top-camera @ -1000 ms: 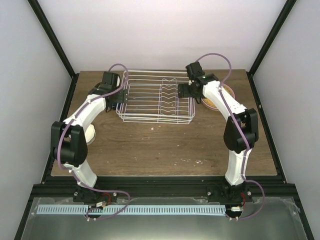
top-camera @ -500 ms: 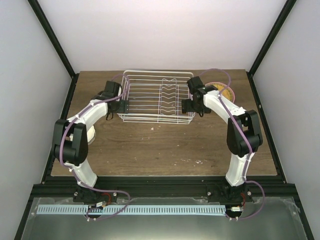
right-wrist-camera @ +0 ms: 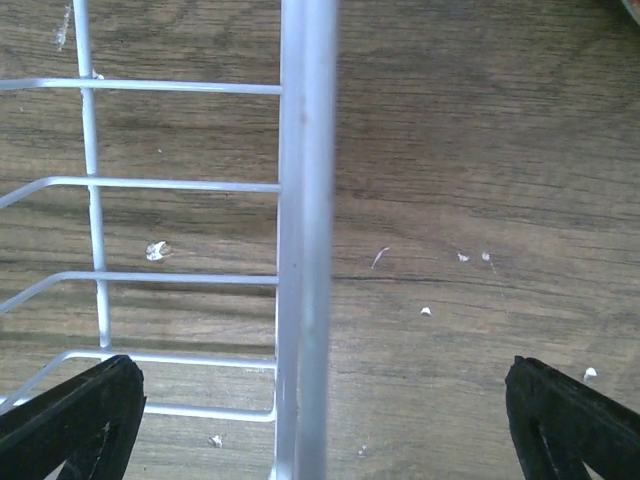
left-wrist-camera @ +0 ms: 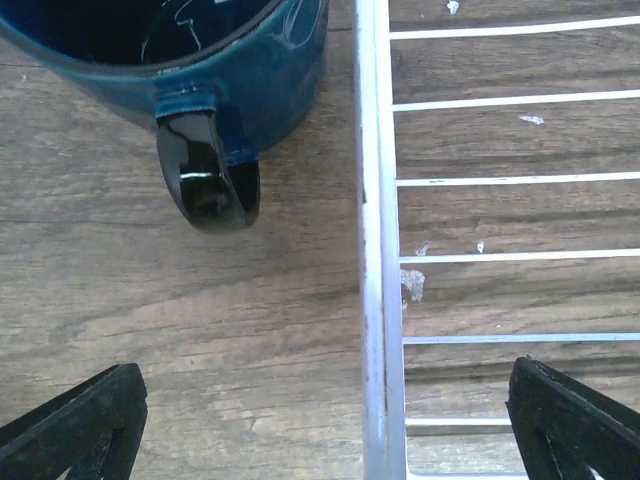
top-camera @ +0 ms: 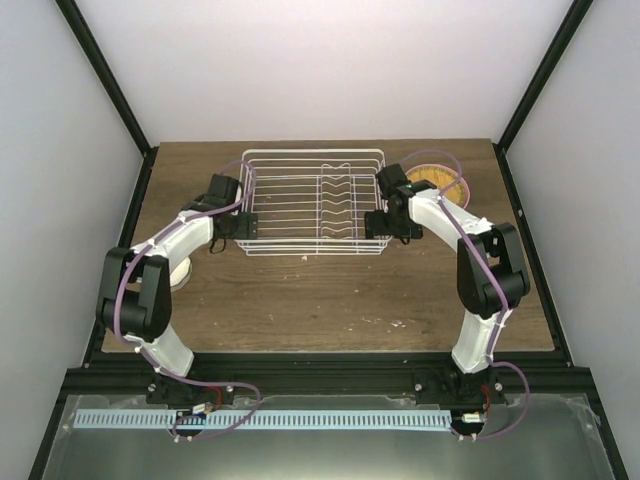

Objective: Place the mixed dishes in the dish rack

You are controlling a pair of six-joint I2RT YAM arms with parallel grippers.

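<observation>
Jaws wide open both sides: my L gripper (left-wrist-camera: 322,425) straddles dish rack (top-camera: 290,200) rim by dark blue mug (left-wrist-camera: 240,70), R gripper (right-wrist-camera: 322,420) opposite rim.

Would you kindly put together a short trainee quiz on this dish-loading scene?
1. True or false: the dark blue mug sits inside the dish rack.
2. By the robot's own sides, the yellow-orange plate lies on which side of the rack? A left, B right, C near side.
3. Fill in: the left gripper and right gripper each straddle a rack rim, and both are ____.
Key: 1 false; 2 B; 3 open.
</observation>
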